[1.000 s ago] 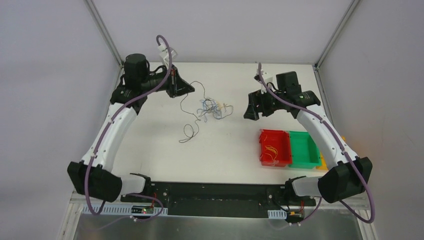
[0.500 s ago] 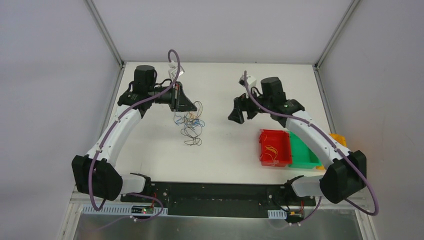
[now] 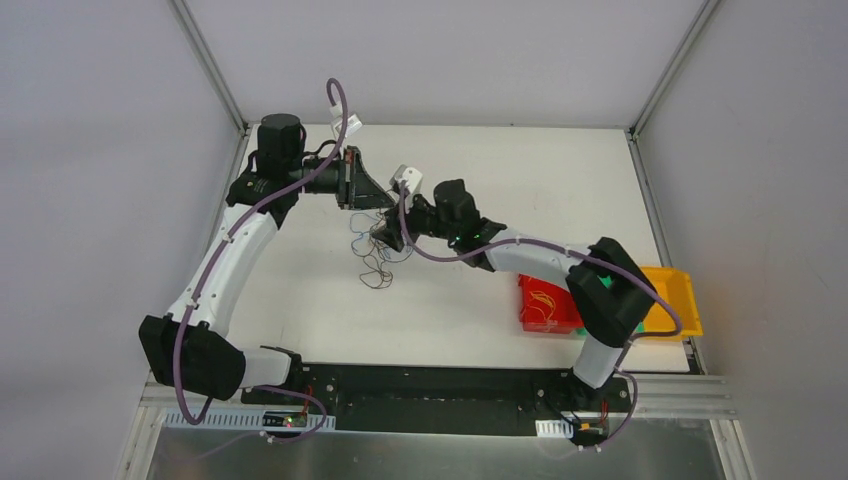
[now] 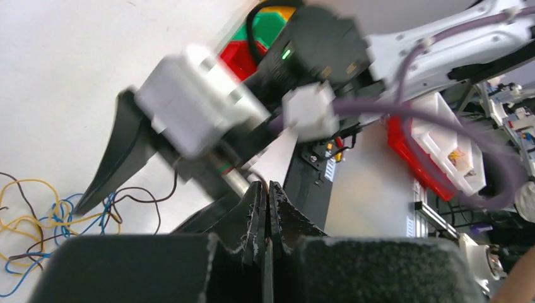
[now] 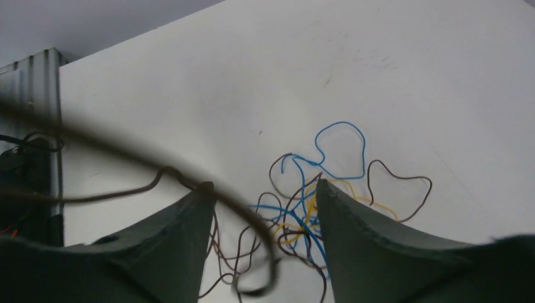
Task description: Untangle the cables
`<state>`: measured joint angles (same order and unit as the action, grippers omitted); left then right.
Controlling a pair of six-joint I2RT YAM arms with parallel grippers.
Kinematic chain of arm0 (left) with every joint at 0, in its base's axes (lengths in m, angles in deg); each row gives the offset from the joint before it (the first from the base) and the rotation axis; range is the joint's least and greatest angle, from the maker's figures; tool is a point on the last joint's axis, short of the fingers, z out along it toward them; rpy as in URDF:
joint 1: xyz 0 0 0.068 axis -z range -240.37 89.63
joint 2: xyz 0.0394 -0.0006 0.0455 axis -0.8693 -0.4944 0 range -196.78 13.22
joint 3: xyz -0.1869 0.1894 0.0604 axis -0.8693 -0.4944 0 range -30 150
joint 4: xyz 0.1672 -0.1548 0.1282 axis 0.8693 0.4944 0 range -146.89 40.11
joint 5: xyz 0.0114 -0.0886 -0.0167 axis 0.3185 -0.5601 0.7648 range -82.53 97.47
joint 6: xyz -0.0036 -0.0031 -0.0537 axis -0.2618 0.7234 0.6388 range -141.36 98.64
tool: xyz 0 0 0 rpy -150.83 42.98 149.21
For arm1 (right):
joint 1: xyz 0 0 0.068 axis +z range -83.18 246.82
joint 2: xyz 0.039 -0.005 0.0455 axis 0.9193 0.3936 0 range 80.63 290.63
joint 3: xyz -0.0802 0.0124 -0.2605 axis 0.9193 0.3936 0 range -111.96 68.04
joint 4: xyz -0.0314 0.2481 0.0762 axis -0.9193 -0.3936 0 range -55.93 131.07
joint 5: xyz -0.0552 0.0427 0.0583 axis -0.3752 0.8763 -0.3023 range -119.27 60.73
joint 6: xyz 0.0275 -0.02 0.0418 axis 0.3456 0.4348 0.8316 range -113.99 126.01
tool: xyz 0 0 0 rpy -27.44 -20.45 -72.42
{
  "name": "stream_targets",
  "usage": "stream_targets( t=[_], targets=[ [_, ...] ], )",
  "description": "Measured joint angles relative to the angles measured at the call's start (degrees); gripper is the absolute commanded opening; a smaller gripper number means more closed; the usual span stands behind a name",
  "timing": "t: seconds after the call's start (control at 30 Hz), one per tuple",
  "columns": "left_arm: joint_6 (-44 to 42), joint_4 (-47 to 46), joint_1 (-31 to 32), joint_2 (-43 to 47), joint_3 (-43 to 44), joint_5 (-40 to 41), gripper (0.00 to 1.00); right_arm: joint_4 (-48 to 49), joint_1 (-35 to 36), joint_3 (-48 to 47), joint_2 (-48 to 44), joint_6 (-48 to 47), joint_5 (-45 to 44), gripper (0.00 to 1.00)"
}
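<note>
Your white tabletop (image 3: 500,180) carries everything. Your right arm (image 3: 530,255) stretches across it toward the far left. Your left arm (image 3: 235,250) runs up the left side and bends in, so both wrists sit close together over the far-left part of the surface. Beside the right arm's elbow you have a red bin (image 3: 545,305), with a yellow bin (image 3: 675,295) further right.

The cables (image 3: 375,260) lie as one loose tangle on the tabletop, just on the near side of the two wrists. Your right fingers (image 5: 183,246) stand wide apart and grip nothing, and the tangle shows in the gap between them. There is a blue loop (image 5: 340,136) farthest out, a dark brown loop (image 5: 404,189) to its right, and yellow strands (image 5: 350,189) woven through the middle. One dark strand (image 5: 126,154) crosses that wrist view blurred, close to the lens and raised off the surface.

Your left fingers (image 4: 252,218) are pressed tip to tip. You cannot tell from these views whether a strand is pinched between them.
</note>
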<state>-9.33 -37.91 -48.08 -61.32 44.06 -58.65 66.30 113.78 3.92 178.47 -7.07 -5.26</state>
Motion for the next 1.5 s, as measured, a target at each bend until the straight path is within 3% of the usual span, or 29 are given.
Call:
stream_targets(
  t=[0.07, 0.13, 0.33, 0.57, 0.8, 0.97, 1.13, 1.17, 1.23, 1.33, 1.5],
  targets=[
    [2.0, -1.0, 0.0, 0.0, 0.5, -1.0, 0.0, 5.5, 1.6, -0.1, 3.3, -1.1, -3.3, 0.35],
    [4.6, -2.9, 0.0, 0.2, 0.7, -1.9, 0.0, 10.2, 3.0, -1.0, 7.7, -1.6, -8.1, 0.29],
    [17.9, -15.1, -3.6, 2.8, 0.7, -4.2, 0.0, 14.6, 0.3, -3.0, 15.2, -3.5, -17.3, 0.28],
    [29.4, -28.2, -5.2, 6.2, 1.6, -5.4, 0.0, 15.5, -7.7, 2.3, 15.1, -9.6, -18.1, 0.29],
    [26.2, -25.2, -5.2, 7.1, -2.0, -5.4, 0.0, 3.5, -15.0, 1.2, 13.1, -13.8, -17.1, 0.45],
    [17.2, -13.9, -5.2, 9.1, -14.9, -4.5, 0.0, -11.5, -18.7, -3.9, 7.2, -14.0, -13.9, 0.69],
    [4.9, 1.4, -5.2, 9.9, -22.0, 0.7, 0.0, -25.8, -18.6, -8.6, -0.3, -13.0, -6.0, 0.77],
    [2.3, 4.0, -5.2, 9.7, -22.4, 2.8, 0.03, -28.4, -18.2, -9.2, -1.9, -12.8, -4.3, 0.77],
    [-2.5, 8.6, -5.2, 8.6, -22.5, 7.0, 0.21, -32.7, -16.7, -10.1, -4.3, -12.7, -1.9, 0.79],
    [-7.8, 13.4, -5.8, 4.6, -22.4, 11.1, 0.39, -38.6, -12.0, -10.8, -6.5, -12.9, 0.7, 0.81],
    [-12.7, 21.1, -11.6, -2.4, -21.3, 12.5, 0.58, -47.8, -2.1, -11.2, -6.6, -13.2, 4.0, 0.9]
  ],
)
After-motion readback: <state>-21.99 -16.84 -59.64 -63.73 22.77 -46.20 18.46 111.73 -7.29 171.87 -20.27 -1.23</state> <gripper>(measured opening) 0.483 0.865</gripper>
